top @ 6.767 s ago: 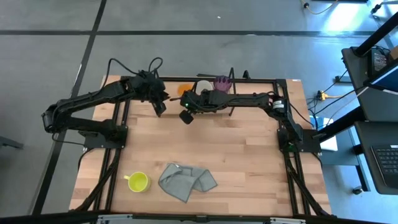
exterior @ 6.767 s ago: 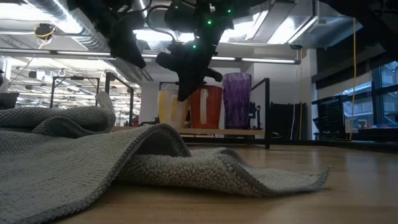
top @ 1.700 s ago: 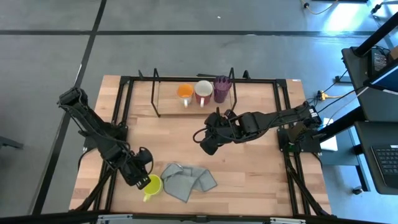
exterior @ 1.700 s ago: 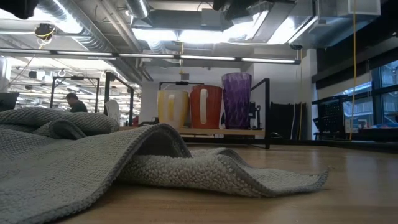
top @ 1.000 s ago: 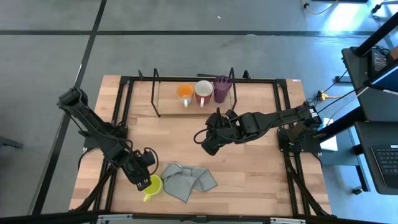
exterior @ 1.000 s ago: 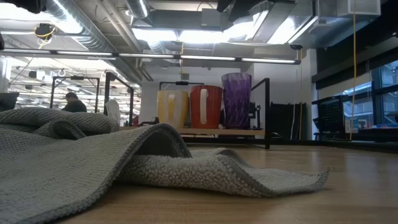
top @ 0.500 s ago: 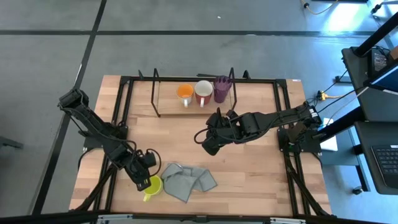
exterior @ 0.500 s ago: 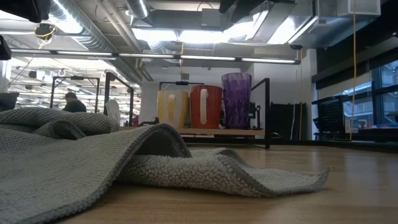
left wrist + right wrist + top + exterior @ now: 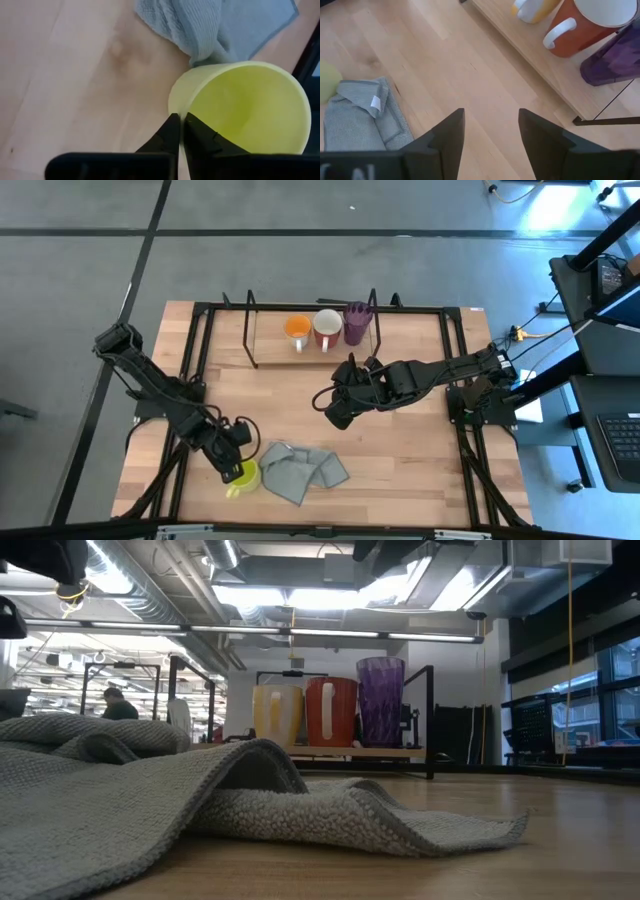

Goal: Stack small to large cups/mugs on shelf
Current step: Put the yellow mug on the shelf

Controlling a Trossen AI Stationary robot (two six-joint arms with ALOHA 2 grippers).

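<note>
The yellow-green mug (image 9: 242, 476) is sitting at the near-left part of the table (image 9: 400, 440), touching the left edge of the grey cloth (image 9: 303, 471), and we are gripping it now: in the left wrist view our left gripper (image 9: 180, 131) is pinching the mug's rim, one finger inside and one outside, clamped on the wall. The mug is standing upright, mouth up (its handle sticks out toward the near-left). The shelf (image 9: 268, 355) is lying well away across the table toward the far edge, with the orange mug (image 9: 296, 330), red mug (image 9: 326, 327) and purple tumbler (image 9: 356, 323) already lined up on it. The free slot is left of the orange mug, so the left arm is the nearer one for carrying. Our right gripper (image 9: 333, 412) is hovering mid-table, fingers spread apart, holding nothing.
</note>
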